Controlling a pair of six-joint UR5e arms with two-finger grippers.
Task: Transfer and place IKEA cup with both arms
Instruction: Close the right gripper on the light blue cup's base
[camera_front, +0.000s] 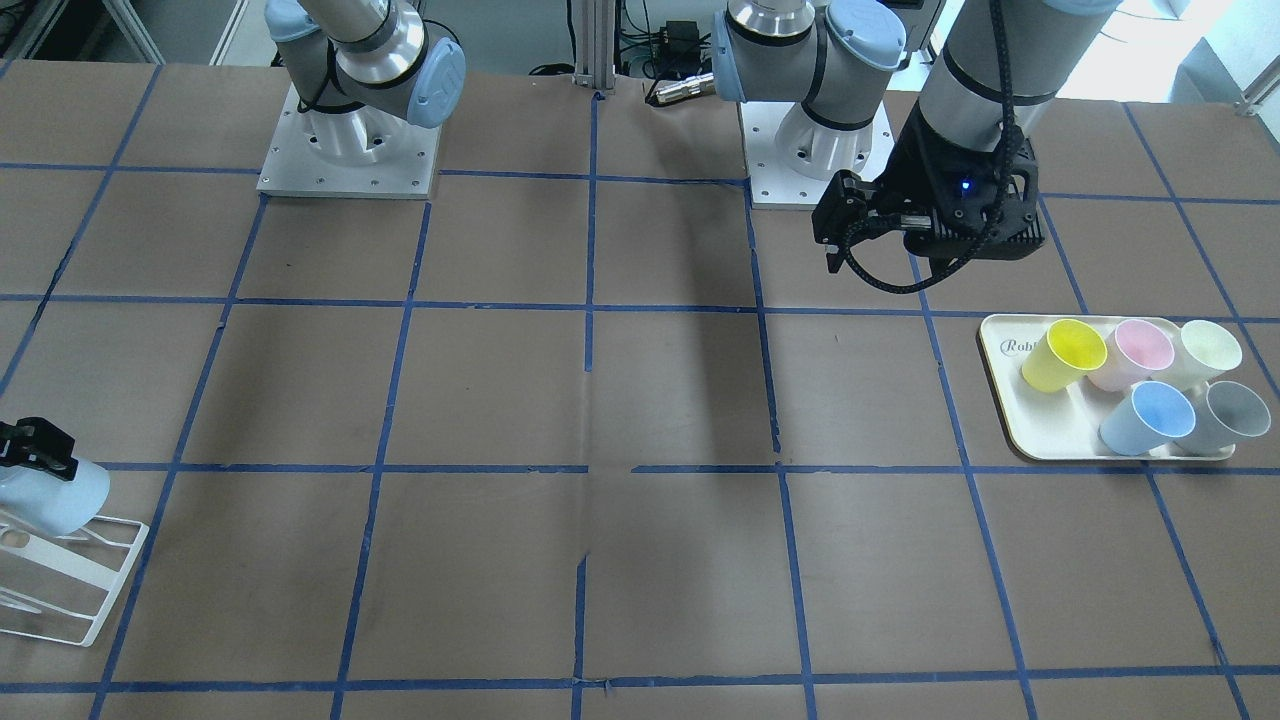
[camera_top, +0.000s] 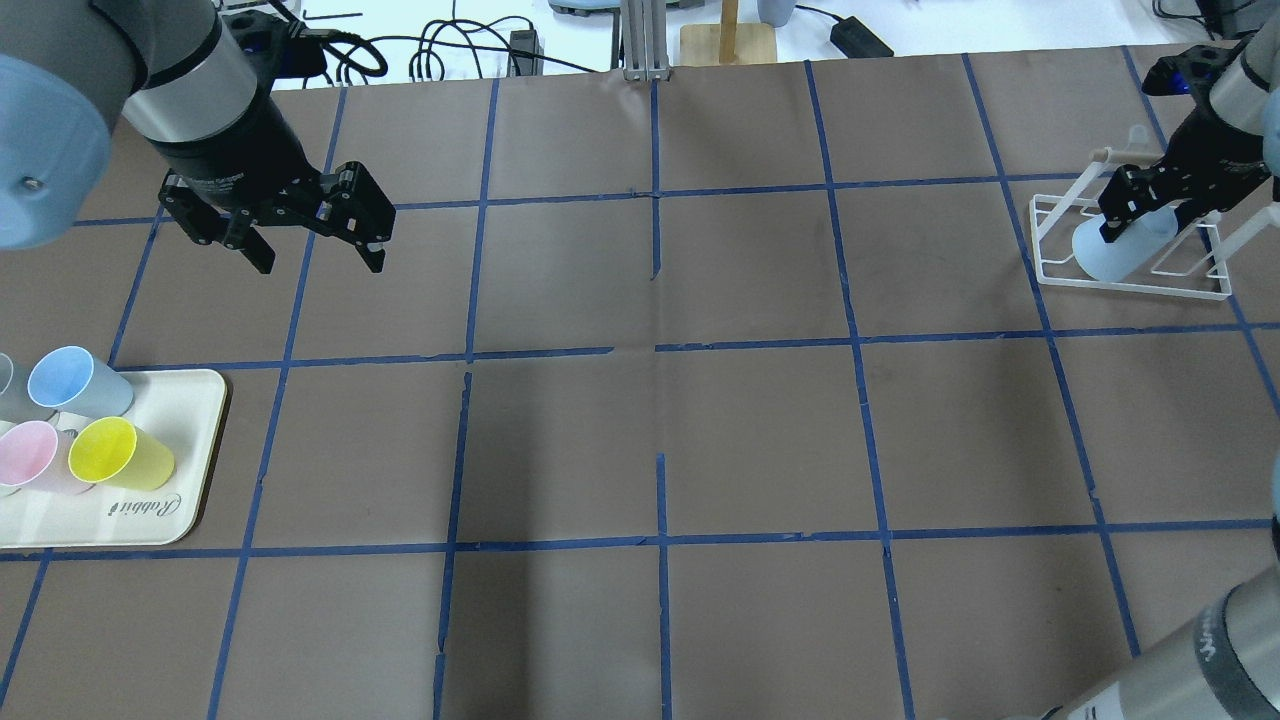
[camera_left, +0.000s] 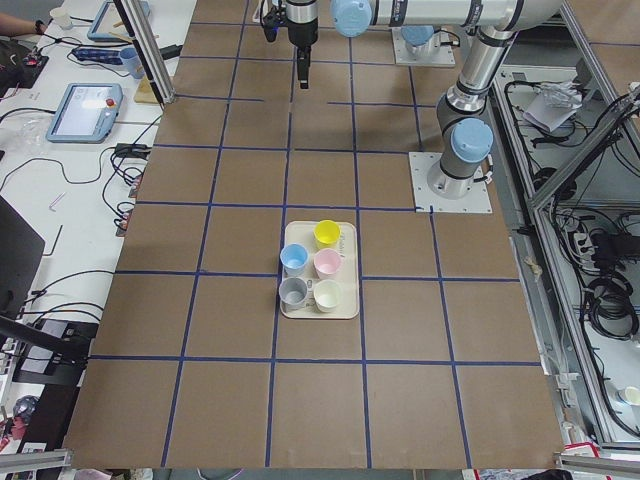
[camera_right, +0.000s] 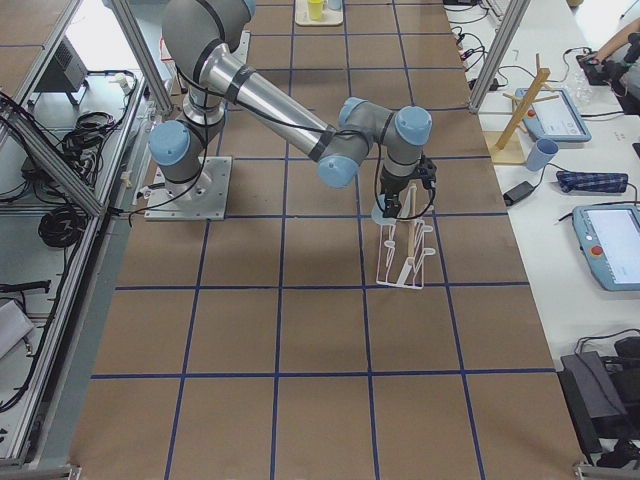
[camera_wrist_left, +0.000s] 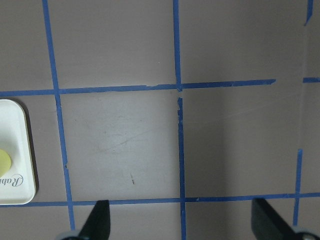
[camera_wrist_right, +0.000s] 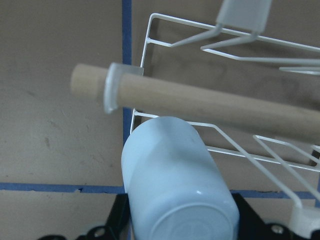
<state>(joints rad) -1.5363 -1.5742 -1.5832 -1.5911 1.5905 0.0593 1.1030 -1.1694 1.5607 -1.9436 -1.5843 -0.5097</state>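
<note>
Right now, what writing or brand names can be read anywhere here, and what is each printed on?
"Rabbit": cursive, on the white tray, upside down in the overhead view; the yellow cup hides part of it from the front.
Small print above the left gripper: too blurred.
Lettering on the right arm: too blurred.
</note>
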